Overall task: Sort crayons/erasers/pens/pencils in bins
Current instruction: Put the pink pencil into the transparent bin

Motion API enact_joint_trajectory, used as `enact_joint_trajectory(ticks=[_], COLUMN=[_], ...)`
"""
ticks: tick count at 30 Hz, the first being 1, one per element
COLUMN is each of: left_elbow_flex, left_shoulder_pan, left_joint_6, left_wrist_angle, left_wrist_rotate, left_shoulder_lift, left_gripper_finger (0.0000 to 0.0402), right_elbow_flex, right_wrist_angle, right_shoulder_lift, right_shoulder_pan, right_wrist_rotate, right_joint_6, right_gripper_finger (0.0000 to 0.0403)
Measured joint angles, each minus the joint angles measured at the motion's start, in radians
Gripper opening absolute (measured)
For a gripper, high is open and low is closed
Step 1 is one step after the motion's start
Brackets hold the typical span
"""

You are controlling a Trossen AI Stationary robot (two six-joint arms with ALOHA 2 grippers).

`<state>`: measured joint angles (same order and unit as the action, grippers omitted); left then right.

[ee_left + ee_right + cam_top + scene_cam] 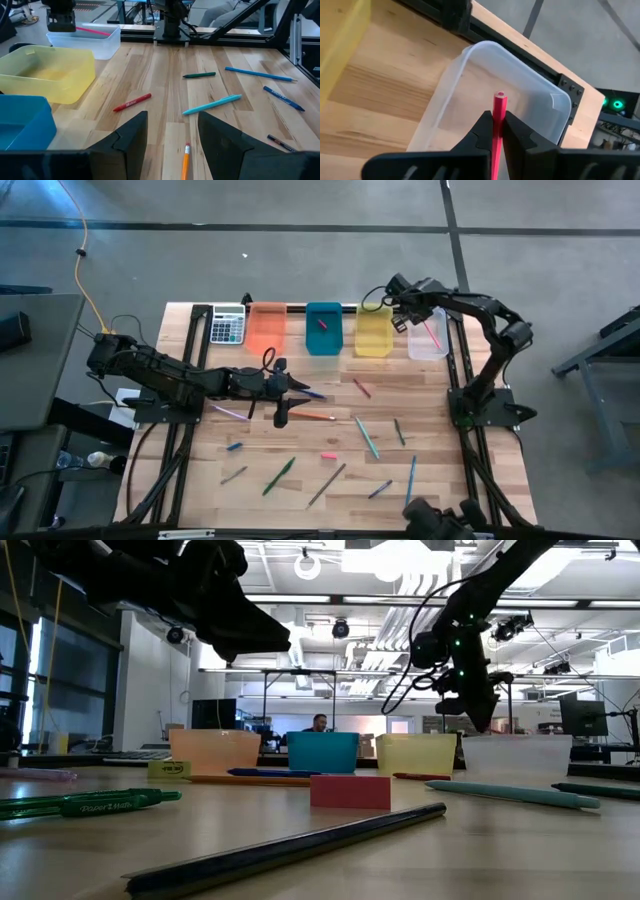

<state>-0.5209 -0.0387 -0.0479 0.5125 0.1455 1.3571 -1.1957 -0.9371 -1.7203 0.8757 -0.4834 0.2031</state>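
We are at a pale wooden table [430, 480] on a black frame, standing on a grey floor; across the table lies an open hall with ceiling lights, desks and a person [318, 723] seated far back.

Our right gripper [497, 131] is pinched tight on a bright pink pencil [498, 112], a thin six-sided stick whose blunt end rises just past the fingertips. Directly beneath it sits the clear bin [530, 85], translucent with rounded corners; the yellow bin [374, 330] is just beside that one.

Our left gripper [170, 132] hovers low over the middle of the table, fingers partly open and holding nothing. An orange pencil [185, 161] with a pink eraser tip lies between the fingers, on the wood. Ahead of it rest a red crayon [132, 102], a light teal pen [212, 104], a dark green crayon [199, 75] and a blue pencil [259, 74].

We count four bins in one row: orange [266, 327], teal [323, 327], yellow and clear. One grey calculator [227, 325] sits beside the orange bin. One pink eraser [350, 791] lies nearer the table's front edge, and about a dozen sticks are scattered over the wood.
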Motion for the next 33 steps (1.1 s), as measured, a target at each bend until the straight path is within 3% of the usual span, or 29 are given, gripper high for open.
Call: enact_joint_trajectory(ticks=[25, 33], left_elbow_flex=[0.000, 0.000], left_shoulder_pan=[0.000, 0.000], left_joint_6=[0.000, 0.000], left_wrist_angle=[0.000, 0.000], left_wrist_rotate=[0.000, 0.000], left_shoulder_lift=[0.000, 0.000], left_gripper_finger=[0.0163, 0.0163], right_elbow_flex=[0.000, 0.000], right_wrist_angle=[0.046, 0.047], right_shoulder_lift=[-0.004, -0.003], right_shoulder_pan=[0.028, 0.028], right_wrist_rotate=[0.089, 0.068], right_joint_6=[0.031, 0.040], right_gripper_finger=[0.0007, 0.0073])
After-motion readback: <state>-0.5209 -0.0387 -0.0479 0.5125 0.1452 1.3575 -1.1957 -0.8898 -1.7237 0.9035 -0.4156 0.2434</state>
